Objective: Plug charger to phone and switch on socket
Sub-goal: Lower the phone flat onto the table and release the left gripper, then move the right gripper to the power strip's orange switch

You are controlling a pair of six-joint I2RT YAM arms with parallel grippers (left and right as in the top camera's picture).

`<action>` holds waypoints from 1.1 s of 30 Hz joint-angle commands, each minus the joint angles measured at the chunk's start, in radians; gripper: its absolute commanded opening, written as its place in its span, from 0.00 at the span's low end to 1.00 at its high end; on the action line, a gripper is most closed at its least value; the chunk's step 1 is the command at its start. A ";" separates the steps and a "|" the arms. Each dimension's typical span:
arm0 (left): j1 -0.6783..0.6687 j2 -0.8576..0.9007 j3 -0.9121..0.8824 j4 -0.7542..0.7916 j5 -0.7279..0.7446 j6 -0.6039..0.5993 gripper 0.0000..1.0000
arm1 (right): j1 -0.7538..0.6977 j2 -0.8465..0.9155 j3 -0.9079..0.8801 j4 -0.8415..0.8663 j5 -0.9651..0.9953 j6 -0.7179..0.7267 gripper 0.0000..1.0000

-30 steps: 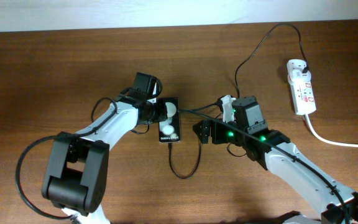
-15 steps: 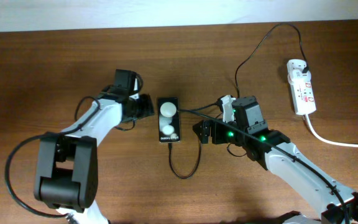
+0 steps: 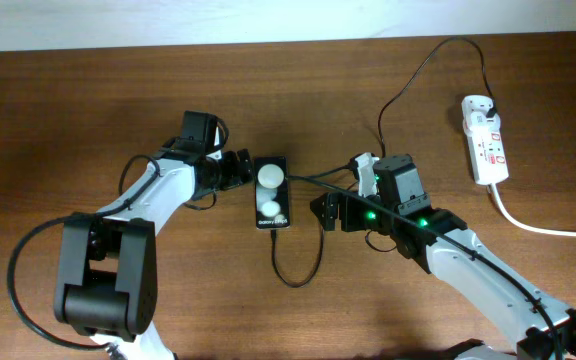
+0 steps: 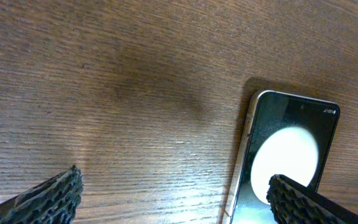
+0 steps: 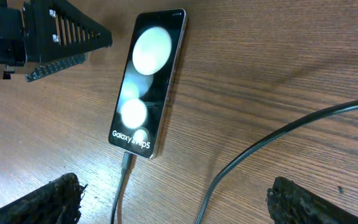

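I have the left claw [image 3: 236,168] just left of the phone [image 3: 272,192], which lies flat, screen up, at the centre of the overhead view. Its jaws are spread wide and empty. In the left wrist view one fingertip [image 4: 55,194] sits in each bottom corner, with bare table [image 3: 88,110] and the phone's edge between them.

The right claw [image 3: 323,212] sits just right of the phone, equally wide and gripping nothing.

The charger [image 3: 298,274] meets the phone's lower short end (the end with the white lettering), though I cannot tell how deep the tip sits. Its cable loops below the phone, then climbs to the socket [image 3: 486,140] at the upper right. I cannot read the socket's switches. Its white cord [image 3: 543,227] trails off to the right edge.
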 commanded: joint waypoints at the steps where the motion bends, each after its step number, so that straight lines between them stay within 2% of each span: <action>1: -0.001 0.003 -0.001 0.018 -0.006 0.002 0.99 | -0.003 0.005 0.006 0.000 0.013 -0.004 0.99; 18: 0.002 0.003 0.002 0.072 -0.006 0.002 0.99 | -0.002 0.005 0.006 -0.034 0.013 -0.004 0.99; 23: 0.061 -0.005 0.042 0.071 0.150 0.002 0.99 | -0.002 0.005 0.006 -0.034 0.013 -0.004 0.99; 33: 0.088 -0.005 0.041 0.067 0.152 0.002 0.99 | -0.002 0.005 0.006 -0.033 0.013 -0.004 0.99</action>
